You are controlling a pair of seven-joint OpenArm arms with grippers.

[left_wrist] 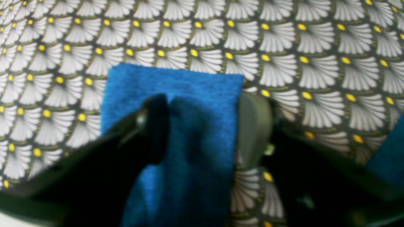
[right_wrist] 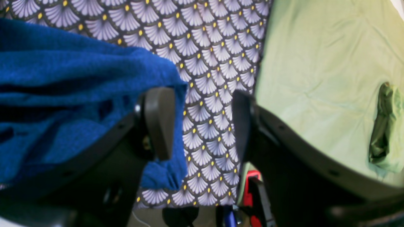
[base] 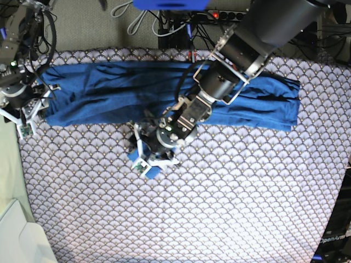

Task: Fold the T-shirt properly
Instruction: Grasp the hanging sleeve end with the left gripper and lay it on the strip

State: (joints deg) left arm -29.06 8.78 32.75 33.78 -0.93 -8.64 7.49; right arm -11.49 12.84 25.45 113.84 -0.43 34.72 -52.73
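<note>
The T-shirt (base: 109, 90) is plain blue and lies as a long crumpled band across the far side of the table. One sleeve end (left_wrist: 176, 91) reaches toward the middle and lies flat on the patterned cloth. My left gripper (left_wrist: 203, 126) is over that sleeve end, with one finger (left_wrist: 154, 126) on the cloth and the other (left_wrist: 252, 126) at its right edge. The jaws stand apart with the strip between them; in the base view this gripper (base: 149, 159) is at table centre. My right gripper (right_wrist: 202, 126) is open beside the shirt's end (right_wrist: 63, 94), with only tablecloth between its fingers.
A tablecloth (base: 230, 197) with a white fan pattern and yellow dots covers the table. Light green fabric (right_wrist: 315, 78) lies beyond the table's side near the right gripper (base: 24, 118). A white box (base: 22, 238) sits at the near left corner. Cables and a power strip (base: 225, 15) run along the far edge.
</note>
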